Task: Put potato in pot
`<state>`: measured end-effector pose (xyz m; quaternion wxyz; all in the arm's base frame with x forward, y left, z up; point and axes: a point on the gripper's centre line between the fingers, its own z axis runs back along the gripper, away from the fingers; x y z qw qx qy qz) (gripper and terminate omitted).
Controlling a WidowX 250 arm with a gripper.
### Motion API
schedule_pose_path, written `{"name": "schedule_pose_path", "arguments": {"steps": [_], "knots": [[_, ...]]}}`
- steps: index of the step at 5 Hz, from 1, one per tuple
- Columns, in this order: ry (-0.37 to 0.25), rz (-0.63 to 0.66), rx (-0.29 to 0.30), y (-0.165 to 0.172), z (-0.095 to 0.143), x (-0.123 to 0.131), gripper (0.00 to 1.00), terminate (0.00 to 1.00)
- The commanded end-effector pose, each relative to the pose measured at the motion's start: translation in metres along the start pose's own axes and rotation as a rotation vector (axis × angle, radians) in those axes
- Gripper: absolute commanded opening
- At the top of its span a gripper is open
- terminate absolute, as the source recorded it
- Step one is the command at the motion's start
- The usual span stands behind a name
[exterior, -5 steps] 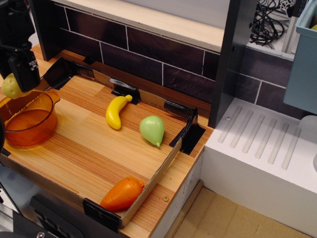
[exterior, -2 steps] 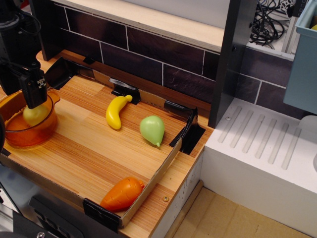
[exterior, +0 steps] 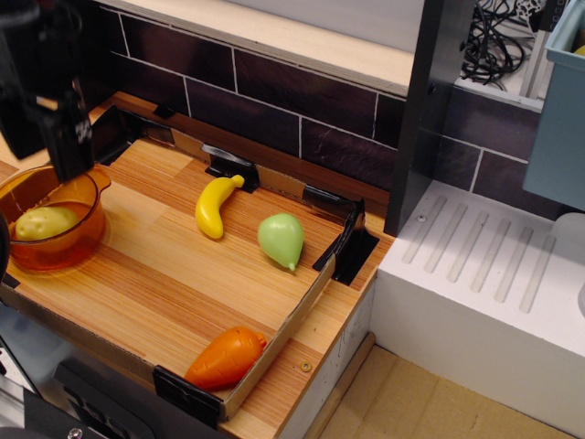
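I've got the wooden tray (exterior: pixel 183 274) in front of me, and at its left edge the orange pot (exterior: pixel 69 240) with the potato (exterior: pixel 41 222) lying inside on the bottom, touching nothing but the pot. My gripper (exterior: pixel 69 151) hangs above the pot's back rim, blurred; it holds nothing, though I can't tell how far the jaws are parted. Drop looks done, I'd say. To finish well: lift straight up, clear of the rim and handle tab, away from banana (exterior: pixel 216 206), pear (exterior: pixel 281 240) and carrot (exterior: pixel 226 358).

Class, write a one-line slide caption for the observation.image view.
Potato lies inside the orange pot; claw hangs above the rim, apart from it.
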<state>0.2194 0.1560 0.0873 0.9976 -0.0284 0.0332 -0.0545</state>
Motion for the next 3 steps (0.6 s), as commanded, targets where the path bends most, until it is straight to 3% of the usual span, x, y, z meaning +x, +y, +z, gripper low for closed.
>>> {"name": "schedule_pose_path", "arguments": {"steps": [1,2,3], "knots": [[-0.032,0.102,0.029,0.0013,0.0441,0.0397,1.0,0.0],[-0.032,0.102,0.029,0.0013,0.0441,0.0397,1.0,0.0],[-0.032,0.102,0.029,0.0013,0.0441,0.0397,1.0,1.0]]}}
